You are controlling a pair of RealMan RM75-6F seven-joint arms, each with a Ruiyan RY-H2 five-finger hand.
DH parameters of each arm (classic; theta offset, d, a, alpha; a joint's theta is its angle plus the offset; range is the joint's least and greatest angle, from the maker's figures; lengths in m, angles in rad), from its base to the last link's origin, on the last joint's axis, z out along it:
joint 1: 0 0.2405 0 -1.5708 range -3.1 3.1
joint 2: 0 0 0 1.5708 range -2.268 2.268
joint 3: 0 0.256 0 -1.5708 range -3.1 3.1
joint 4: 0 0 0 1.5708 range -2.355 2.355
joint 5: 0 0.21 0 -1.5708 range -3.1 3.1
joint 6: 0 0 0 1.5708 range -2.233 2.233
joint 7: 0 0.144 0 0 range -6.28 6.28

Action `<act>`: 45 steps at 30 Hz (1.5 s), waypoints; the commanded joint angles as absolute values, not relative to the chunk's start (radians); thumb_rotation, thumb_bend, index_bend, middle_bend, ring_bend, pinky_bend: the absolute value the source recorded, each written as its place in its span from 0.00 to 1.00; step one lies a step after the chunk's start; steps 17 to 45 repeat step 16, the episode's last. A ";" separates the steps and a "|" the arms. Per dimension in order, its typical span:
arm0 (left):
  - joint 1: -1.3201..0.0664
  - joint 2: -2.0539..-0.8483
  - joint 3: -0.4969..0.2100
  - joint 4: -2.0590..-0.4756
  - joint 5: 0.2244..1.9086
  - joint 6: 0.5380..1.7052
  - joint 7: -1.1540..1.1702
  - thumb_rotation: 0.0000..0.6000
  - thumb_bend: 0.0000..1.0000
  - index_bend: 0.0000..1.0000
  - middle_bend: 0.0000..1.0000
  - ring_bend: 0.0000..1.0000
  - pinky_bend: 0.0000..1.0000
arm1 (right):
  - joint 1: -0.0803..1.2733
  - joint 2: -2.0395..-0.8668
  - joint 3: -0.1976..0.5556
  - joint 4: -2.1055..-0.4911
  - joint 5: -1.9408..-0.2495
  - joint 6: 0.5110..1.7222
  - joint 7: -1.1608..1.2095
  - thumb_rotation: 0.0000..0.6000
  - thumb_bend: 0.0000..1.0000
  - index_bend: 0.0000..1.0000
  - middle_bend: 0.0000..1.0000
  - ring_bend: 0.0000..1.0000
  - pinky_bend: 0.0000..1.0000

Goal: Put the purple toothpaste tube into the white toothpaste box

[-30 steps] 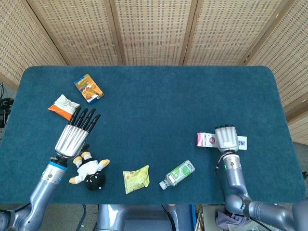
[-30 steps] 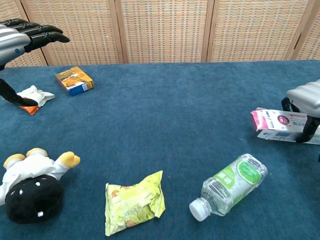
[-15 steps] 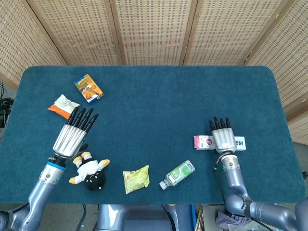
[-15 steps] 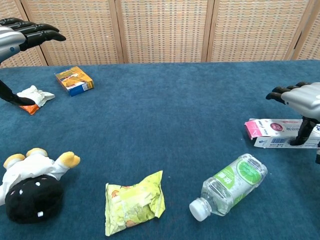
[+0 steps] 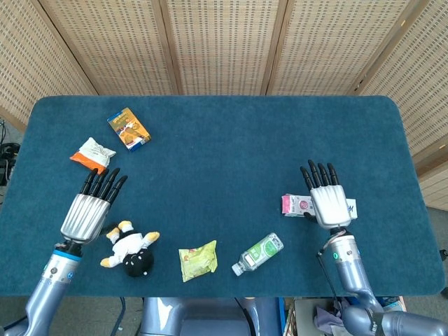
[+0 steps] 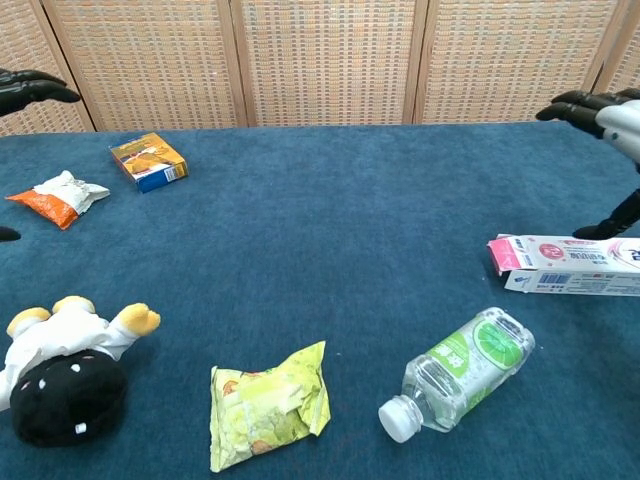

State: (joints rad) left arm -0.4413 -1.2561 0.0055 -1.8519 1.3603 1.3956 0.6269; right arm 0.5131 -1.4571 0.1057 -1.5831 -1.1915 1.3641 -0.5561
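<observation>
The right hand [image 5: 329, 203] is showing its fingers [image 5: 318, 175] straight and spread, released and holding nothing. A second ago they were curled down over the white toothpaste box [image 6: 570, 266]; half a second ago they were opening just above it; now, in the chest view, the hand is hanging well clear of the box at the upper right of the frame, with only the dark thumb tip reaching down toward it. The box is lying flat at the right edge of that view, its pink end [image 6: 503, 252] turned toward the middle of the table [image 5: 224, 133]. From overhead, the palm is covering the box's middle.

No purple tube is showing anywhere on the cloth. It is probably already inside the box, so the lifting hand likely marks the end of the job, though the pictures are not showing the box's contents.

The left hand [image 5: 87, 210] is likewise open, fingers straight and empty, and it is sliding back toward the lower left of the head view compared with a second ago.

Nearby, a water bottle [image 6: 460, 372] is lying just below the box, a green snack packet [image 6: 266, 404] at lower centre, a plush toy [image 6: 60, 365] at lower left, and an orange box [image 6: 148, 161] and orange packet [image 6: 60, 197] at upper left.
</observation>
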 commanded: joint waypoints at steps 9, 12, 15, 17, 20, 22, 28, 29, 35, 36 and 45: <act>-0.282 -1.261 0.134 -1.820 1.431 1.507 0.619 1.00 0.12 0.00 0.00 0.00 0.00 | 0.303 -1.408 -0.019 -1.521 -1.426 1.624 -0.339 1.00 0.05 0.00 0.00 0.00 0.00; -0.247 -1.272 0.147 -1.791 1.445 1.534 0.600 1.00 0.12 0.00 0.00 0.00 0.00 | 0.269 -1.404 -0.031 -1.508 -1.442 1.652 -0.309 1.00 0.05 0.00 0.00 0.00 0.00; -0.220 -1.285 0.149 -1.756 1.469 1.561 0.576 1.00 0.12 0.00 0.00 0.00 0.00 | 0.236 -1.403 -0.043 -1.486 -1.455 1.669 -0.279 1.00 0.05 0.00 0.00 0.00 0.00; -0.213 -1.289 0.147 -1.744 1.481 1.571 0.570 1.00 0.12 0.00 0.00 0.00 0.00 | 0.227 -1.405 -0.047 -1.476 -1.456 1.667 -0.272 1.00 0.05 0.00 0.00 0.00 0.00; -0.213 -1.289 0.147 -1.744 1.481 1.571 0.570 1.00 0.12 0.00 0.00 0.00 0.00 | 0.227 -1.405 -0.047 -1.476 -1.456 1.667 -0.272 1.00 0.05 0.00 0.00 0.00 0.00; -0.213 -1.289 0.147 -1.744 1.481 1.571 0.570 1.00 0.12 0.00 0.00 0.00 0.00 | 0.227 -1.405 -0.047 -1.476 -1.456 1.667 -0.272 1.00 0.05 0.00 0.00 0.00 0.00; -0.213 -1.289 0.147 -1.744 1.481 1.571 0.570 1.00 0.12 0.00 0.00 0.00 0.00 | 0.227 -1.405 -0.047 -1.476 -1.456 1.667 -0.272 1.00 0.05 0.00 0.00 0.00 0.00; -0.213 -1.289 0.147 -1.744 1.481 1.571 0.570 1.00 0.12 0.00 0.00 0.00 0.00 | 0.227 -1.405 -0.047 -1.476 -1.456 1.667 -0.272 1.00 0.05 0.00 0.00 0.00 0.00; -0.213 -1.289 0.147 -1.744 1.481 1.571 0.570 1.00 0.12 0.00 0.00 0.00 0.00 | 0.227 -1.405 -0.047 -1.476 -1.456 1.667 -0.272 1.00 0.05 0.00 0.00 0.00 0.00; -0.213 -1.289 0.147 -1.744 1.481 1.571 0.570 1.00 0.12 0.00 0.00 0.00 0.00 | 0.227 -1.405 -0.047 -1.476 -1.456 1.667 -0.272 1.00 0.05 0.00 0.00 0.00 0.00; -0.213 -1.289 0.147 -1.744 1.481 1.571 0.570 1.00 0.12 0.00 0.00 0.00 0.00 | 0.227 -1.405 -0.047 -1.476 -1.456 1.667 -0.272 1.00 0.05 0.00 0.00 0.00 0.00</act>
